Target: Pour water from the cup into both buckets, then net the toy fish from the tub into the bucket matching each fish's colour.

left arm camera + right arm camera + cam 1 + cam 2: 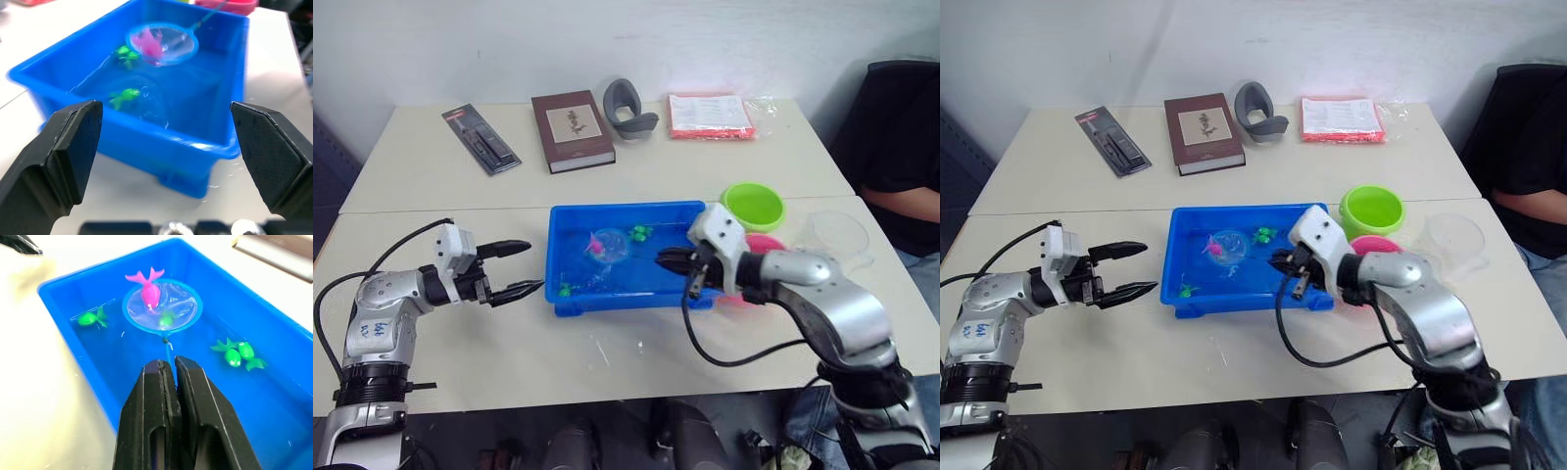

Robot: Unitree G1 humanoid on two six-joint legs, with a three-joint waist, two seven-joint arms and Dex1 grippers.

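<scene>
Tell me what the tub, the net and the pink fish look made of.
Tub: glossy bright blue plastic, probably moulded, with a rim that catches highlights.
Net: light-blue hoop, likely plastic, holding fine see-through mesh.
Pink fish: smooth shiny magenta plastic, it seems, lying across the hoop.

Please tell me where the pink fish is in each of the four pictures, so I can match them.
Left eye view: pink fish on the net, middle of the tub.
Right eye view: same place.
Left wrist view: on the hoop, beyond the open fingers.
Right wrist view: over the hoop's far rim.
Shared landmark: the net's hoop.
</scene>
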